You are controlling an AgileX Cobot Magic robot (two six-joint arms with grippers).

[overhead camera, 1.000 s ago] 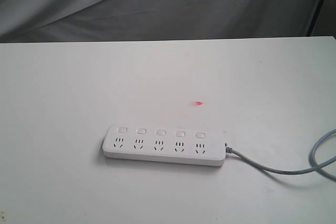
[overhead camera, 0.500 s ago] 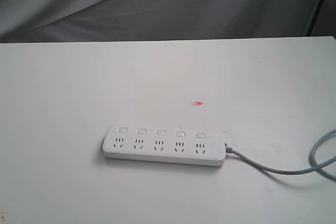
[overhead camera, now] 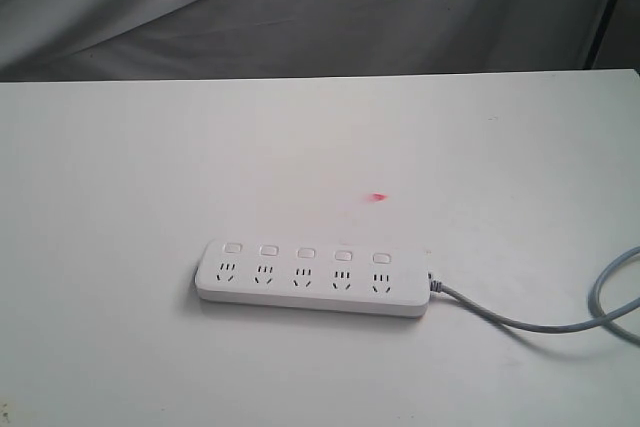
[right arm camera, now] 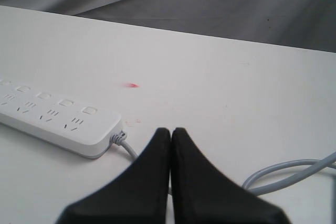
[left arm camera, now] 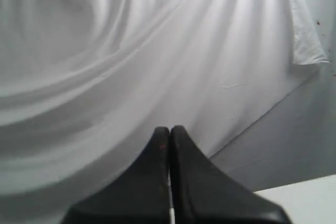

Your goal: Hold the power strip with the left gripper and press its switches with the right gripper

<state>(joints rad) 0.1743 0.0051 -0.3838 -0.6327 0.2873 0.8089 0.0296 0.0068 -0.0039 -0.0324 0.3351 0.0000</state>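
A long flat white plastic power strip (overhead camera: 312, 279) with rounded corners lies flat on the plain white table (overhead camera: 120, 167), nearer the front edge than the back edge, with its long side running parallel to the front edge. Its five small white rounded-rectangle switches (overhead camera: 306, 252) sit in a row along the side facing the back edge, one above each socket. A thin grey cable (overhead camera: 540, 323) leaves the strip's end and curves away toward the right edge of the table. A small red mark (overhead camera: 379, 197) shows on the table surface between the strip and the back edge, apart from the strip. The black pointed left tool (left arm camera: 169, 129) is clenched, its jaws pressed together with nothing between them, and it faces a draped pale cloth (left arm camera: 131, 51) with only a corner of the table in sight. The black pointed right tool (right arm camera: 170, 130) is likewise clenched on nothing, above the table near the strip's cable end, touching neither the strip nor the cable.
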